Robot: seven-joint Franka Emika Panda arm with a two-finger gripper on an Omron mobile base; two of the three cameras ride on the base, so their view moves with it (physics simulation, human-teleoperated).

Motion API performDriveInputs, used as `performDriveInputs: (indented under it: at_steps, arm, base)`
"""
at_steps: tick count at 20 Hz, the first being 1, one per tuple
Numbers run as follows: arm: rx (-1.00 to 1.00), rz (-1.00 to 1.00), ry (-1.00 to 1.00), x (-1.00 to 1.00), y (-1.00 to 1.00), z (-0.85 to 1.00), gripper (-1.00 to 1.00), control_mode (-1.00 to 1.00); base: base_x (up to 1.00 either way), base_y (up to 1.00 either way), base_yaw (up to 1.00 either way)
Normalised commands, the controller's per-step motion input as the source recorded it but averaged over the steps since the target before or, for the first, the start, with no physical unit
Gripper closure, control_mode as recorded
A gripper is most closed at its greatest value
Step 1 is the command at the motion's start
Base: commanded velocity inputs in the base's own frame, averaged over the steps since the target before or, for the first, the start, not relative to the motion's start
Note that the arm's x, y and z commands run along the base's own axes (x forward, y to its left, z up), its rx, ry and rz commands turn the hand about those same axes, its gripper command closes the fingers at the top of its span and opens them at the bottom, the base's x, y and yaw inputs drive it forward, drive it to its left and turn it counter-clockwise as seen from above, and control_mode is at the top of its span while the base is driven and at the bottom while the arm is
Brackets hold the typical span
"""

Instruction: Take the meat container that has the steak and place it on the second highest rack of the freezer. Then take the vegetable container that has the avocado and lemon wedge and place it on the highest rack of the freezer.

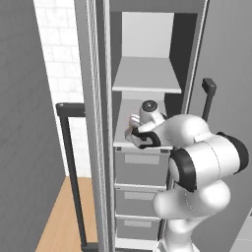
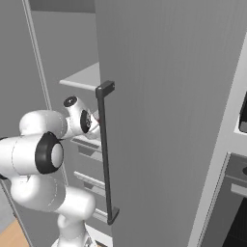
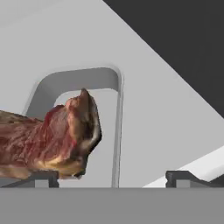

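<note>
Now at grasp step, I judge. Hand [image 3: 112, 177] reaches into freezer [image 1: 147, 123], fingertips spread apart, clamped on nothing. Steak [image 3: 52, 140] lies in pale container [image 3: 114, 131], which sits on second highest rack [image 1: 129, 140], just above drawers [image 1: 140, 170]. My plan: close fingers on steak, lift it, back hand straight out, level, slow; keep fingers clear of container rim so it doesn't drag off shelf edge; mind open door [image 2: 169, 120] and its handle [image 2: 105, 154] at right. No brands, labels or writing readable anywhere.
</note>
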Motion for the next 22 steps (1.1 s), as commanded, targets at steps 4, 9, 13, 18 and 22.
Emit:
performDriveInputs:
  at_steps: [4,9,13,18,22]
  arm:
    - [0.00,0.01,0.00,0.04,-0.07,0.20,-1.00,-1.00]
    - [0.00,0.08,0.00,-0.71,-0.03,0.26,-1.00,-1.00]
    - [0.00,0.10,0.00,-0.96,-0.01,0.18,-1.00,-1.00]
    - [0.00,0.12,0.00,-0.94,0.00,0.28,-1.00,-1.00]
    - [0.00,0.15,0.09,-0.50,-0.01,1.00,-1.00,-1.00]
  base:
    - [0.00,0.00,0.00]
    - [0.00,0.00,0.00]
    - [0.00,0.00,0.00]
    - [0.00,0.00,0.00]
    - [0.00,0.00,0.00]
